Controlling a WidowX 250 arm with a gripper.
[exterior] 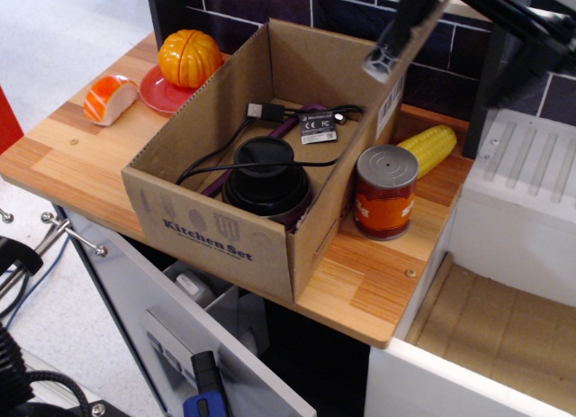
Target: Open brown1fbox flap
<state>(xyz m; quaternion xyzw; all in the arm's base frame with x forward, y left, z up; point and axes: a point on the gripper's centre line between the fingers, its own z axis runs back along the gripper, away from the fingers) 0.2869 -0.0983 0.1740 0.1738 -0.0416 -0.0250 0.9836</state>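
The brown1fbox [211, 237], printed "Kitchen Set" on its front, stands on the wooden counter with its top open. Inside lie a black round device [265, 178], black cables and a small black adapter [318, 127]. The flap is swung up to about upright above the right wall. It shows only as a blurred brown edge [423, 21] rising from the far right corner. My gripper [382, 61] is a dark blurred shape with a pale tip against that edge, above the right wall. Its jaws stand wide open. The arm [522, 21] reaches in from the top right.
A red can [385, 192] and a yellow corn cob [430, 147] stand right of the box. An orange pumpkin [189, 57] on a red plate and an orange slice [110, 99] lie at the left. A white sink unit [531, 192] borders the right.
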